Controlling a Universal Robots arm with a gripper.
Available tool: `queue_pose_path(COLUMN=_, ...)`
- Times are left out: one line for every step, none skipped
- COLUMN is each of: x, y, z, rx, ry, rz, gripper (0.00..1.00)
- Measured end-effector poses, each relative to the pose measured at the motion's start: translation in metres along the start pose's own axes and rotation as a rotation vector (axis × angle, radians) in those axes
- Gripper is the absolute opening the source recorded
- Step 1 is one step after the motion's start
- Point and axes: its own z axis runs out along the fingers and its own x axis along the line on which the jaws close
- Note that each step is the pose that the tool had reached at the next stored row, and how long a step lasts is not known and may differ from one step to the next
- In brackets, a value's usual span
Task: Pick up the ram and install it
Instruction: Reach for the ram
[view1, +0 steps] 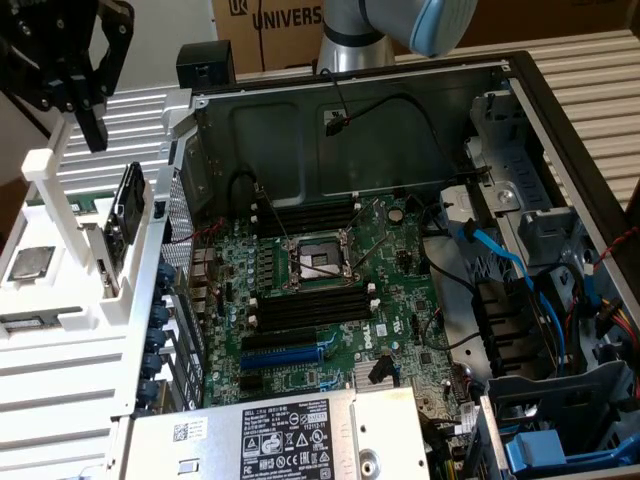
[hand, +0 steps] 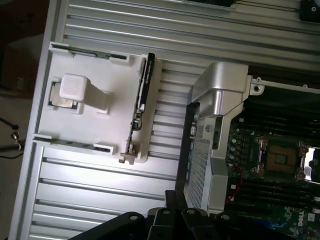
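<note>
The ram (view1: 127, 212) stands on its long edge in a slot of a white holder (view1: 75, 300) at the exterior view's left, outside the computer case. In the wrist view the ram (hand: 139, 102) is a thin dark strip seen edge-on across that holder (hand: 110, 75). My black gripper (view1: 80, 95) hangs above the holder's far end, clear of the ram, closed with nothing between its fingers. Its black links (hand: 165, 220) edge the wrist view. The motherboard (view1: 330, 290) lies in the open case, with long black memory slots (view1: 305, 308) beside the processor socket (view1: 315, 262).
A square silver processor chip (view1: 30, 262) lies in the holder near a white post (hand: 80, 90). The case's metal side wall (view1: 175, 200) rises between holder and motherboard. Black and blue cables (view1: 500, 260) and drive bays fill the case's right side. A power supply (view1: 290, 435) sits in front.
</note>
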Motion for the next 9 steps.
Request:
queue_pose_path(x=0.002, y=0.0006, z=0.0003, rx=-0.0001, ry=0.0005, rz=-0.007, gripper=0.10)
queue_pose_path(x=0.003, y=0.0012, z=0.0005, rx=-0.0001, ry=0.0008, rz=-0.011, gripper=0.10)
queue_pose_path(x=0.005, y=0.0021, z=0.0009, rx=-0.0002, ry=0.0009, rz=-0.015, gripper=0.10)
queue_pose_path(x=0.008, y=0.0031, z=0.0013, rx=-0.0003, ry=0.0011, rz=-0.018, gripper=0.10)
queue_pose_path(x=0.010, y=0.0040, z=0.0016, rx=-0.0003, ry=0.0013, rz=-0.021, gripper=0.10)
queue_pose_path(x=0.015, y=0.0060, z=0.0023, rx=-0.0004, ry=0.0015, rz=-0.026, gripper=0.10)
queue_pose_path(x=0.018, y=0.0069, z=0.0027, rx=-0.0005, ry=0.0016, rz=-0.029, gripper=0.10)
queue_pose_path(x=0.020, y=0.0077, z=0.0029, rx=-0.0006, ry=0.0018, rz=-0.032, gripper=0.10)
queue_pose_path(x=0.022, y=0.0086, z=0.0032, rx=-0.0006, ry=0.0019, rz=-0.035, gripper=0.10)
